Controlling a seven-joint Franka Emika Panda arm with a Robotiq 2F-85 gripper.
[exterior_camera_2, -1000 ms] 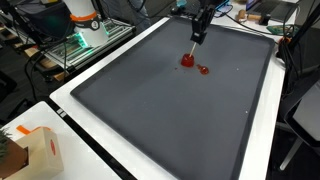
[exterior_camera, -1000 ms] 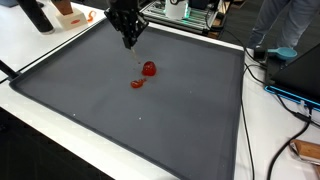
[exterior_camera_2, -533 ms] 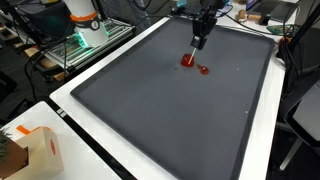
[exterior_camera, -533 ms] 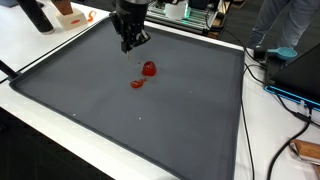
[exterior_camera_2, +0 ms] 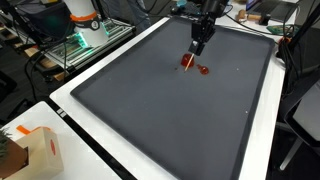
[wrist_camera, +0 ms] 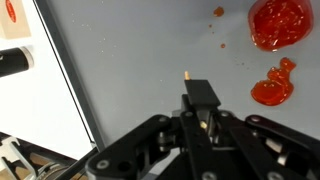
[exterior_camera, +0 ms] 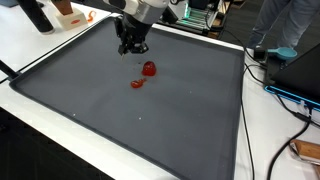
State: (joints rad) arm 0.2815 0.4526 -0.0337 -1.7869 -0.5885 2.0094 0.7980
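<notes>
In an exterior view the gripper (exterior_camera: 131,46) hung over the far part of the dark mat (exterior_camera: 90,115), its jaws pinched together; what they pinched was too small to tell here. The red blob (exterior_camera: 149,69) lay on the mat just right of and nearer than the gripper, apart from it, with a red smear (exterior_camera: 137,83) close beside the blob on its near side. A black bottle (exterior_camera: 38,15) and an orange-white object (exterior_camera: 68,14) stood off the mat at far left, a person (exterior_camera: 290,25) at far right. In an exterior view from the opposite side the gripper (exterior_camera_2: 197,47) hovered just above the red blob (exterior_camera_2: 186,61) and red smear (exterior_camera_2: 204,70); a cardboard box (exterior_camera_2: 35,150) sat off the mat at near left, well apart. In the wrist view the gripper (wrist_camera: 200,100) was closed tight on a thin stick (wrist_camera: 187,76), tip poking out over bare mat (wrist_camera: 130,60). The red blob (wrist_camera: 277,22) and red smear (wrist_camera: 272,88) lay to the right, not touching the stick. The white table (wrist_camera: 30,95) showed at left.
</notes>
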